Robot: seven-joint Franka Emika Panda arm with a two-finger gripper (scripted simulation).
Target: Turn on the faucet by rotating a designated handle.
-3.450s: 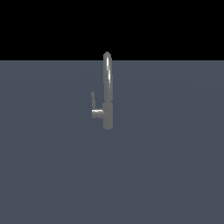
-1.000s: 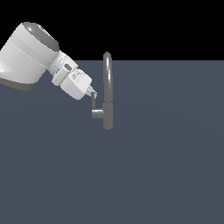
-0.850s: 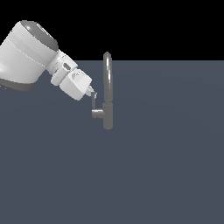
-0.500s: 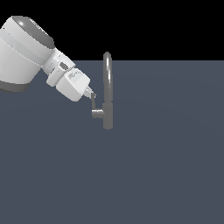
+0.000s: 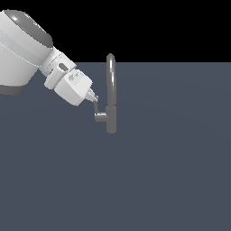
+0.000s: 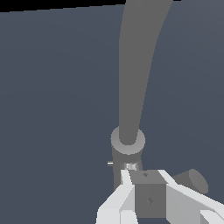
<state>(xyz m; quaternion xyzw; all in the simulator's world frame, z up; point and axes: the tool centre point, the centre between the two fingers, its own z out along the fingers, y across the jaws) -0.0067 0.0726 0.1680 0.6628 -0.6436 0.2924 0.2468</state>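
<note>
At centre frame, the grey faucet [image 5: 111,94] stands on the dark tabletop [image 5: 171,171], its small handle [image 5: 95,107] rising from the side stub toward the upper left. The white gripper [image 5: 93,98] reaches in from the upper left; in the wrist view grey shows between its fingers, though whether that is the handle or part of the fingers, and whether they clench anything, I cannot tell. To turn it well, the push should follow the lever's arc around the stub, without slipping off its thin tip.

My arm [image 5: 25,49] is glossy white with rounded, bulbous segments and a grey band. The gripper [image 5: 94,99] has a boxy white body; its fingers [image 6: 124,192] look pale, perhaps grey-tipped.
</note>
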